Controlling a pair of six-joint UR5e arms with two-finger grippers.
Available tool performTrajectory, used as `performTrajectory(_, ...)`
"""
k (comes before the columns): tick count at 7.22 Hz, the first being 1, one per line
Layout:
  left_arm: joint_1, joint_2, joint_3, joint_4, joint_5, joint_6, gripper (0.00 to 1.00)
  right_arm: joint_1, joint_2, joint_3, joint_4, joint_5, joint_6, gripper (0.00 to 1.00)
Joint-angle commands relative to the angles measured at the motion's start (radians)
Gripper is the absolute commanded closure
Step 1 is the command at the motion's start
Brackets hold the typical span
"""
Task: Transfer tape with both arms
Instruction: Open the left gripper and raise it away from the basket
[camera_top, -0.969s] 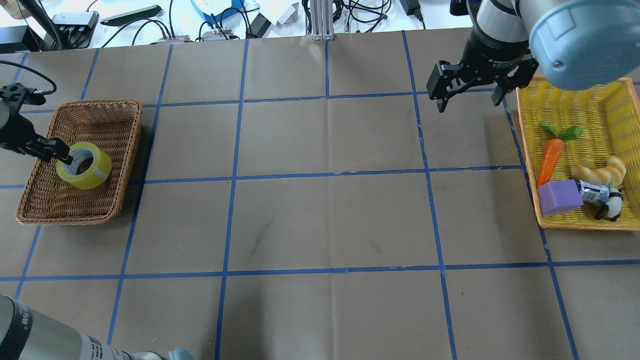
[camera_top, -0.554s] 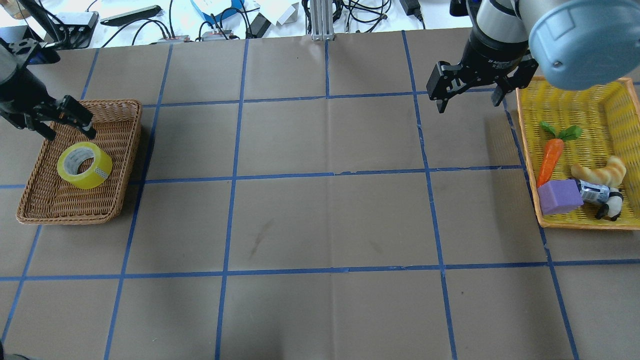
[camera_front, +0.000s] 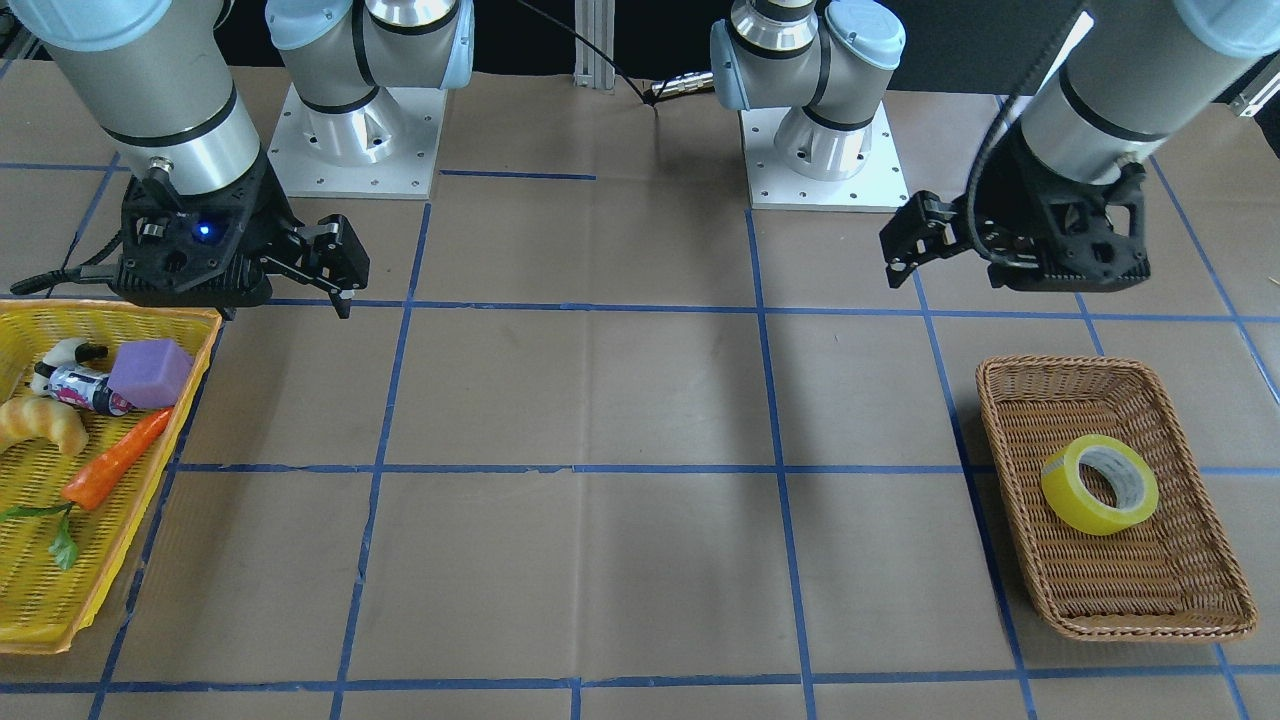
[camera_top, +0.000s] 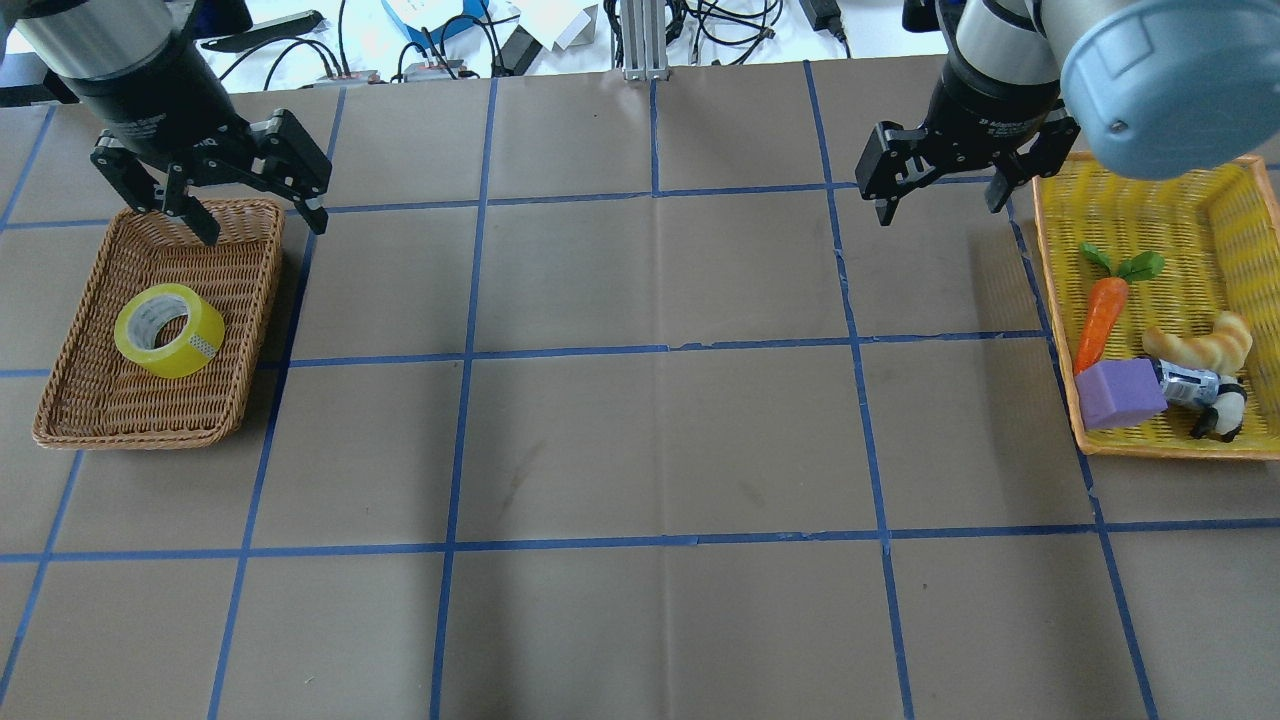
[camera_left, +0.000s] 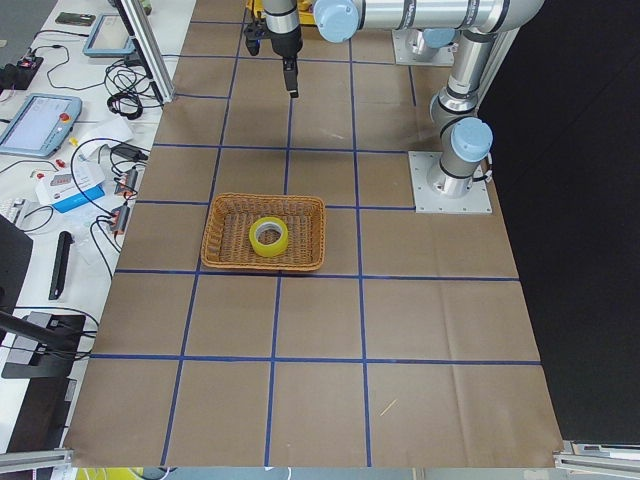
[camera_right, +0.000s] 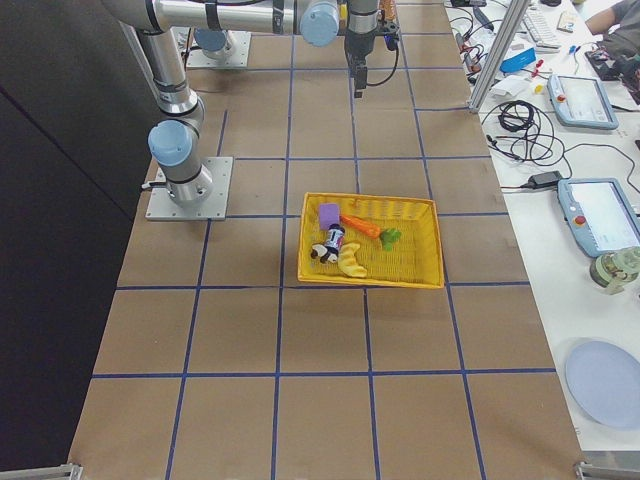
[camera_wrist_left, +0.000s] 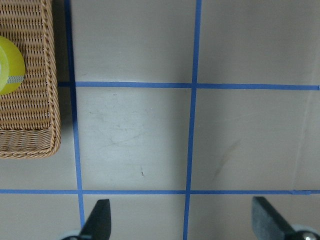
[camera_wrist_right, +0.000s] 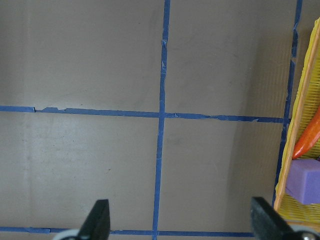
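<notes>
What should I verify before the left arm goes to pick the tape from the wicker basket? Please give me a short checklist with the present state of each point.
1. Tape lies free in the wicker basket, with no gripper touching it: ok.
2. Tape's core opening faces upward: ok.
3. Left gripper is open and empty: ok.
4. Left gripper is above the tape: not ok. It hangs by the basket's far corner.
5. Right gripper is open and empty, ready to receive: ok.
6. Tape is not stuck to the basket: cannot tell.
</notes>
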Motion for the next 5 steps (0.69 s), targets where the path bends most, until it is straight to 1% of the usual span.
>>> performTrajectory(1, -0.031, 0.001, -0.003, 0.012, -0.003, -0.03, 0.0, 0.0, 0.003, 0.0, 0.017, 0.0, 0.001, 0.0)
performTrajectory(5, -0.031, 0.016, -0.008, 0.014, -0.002, -0.029, 0.0, 0.002, 0.001, 0.0, 0.014, 0.0, 0.001, 0.0)
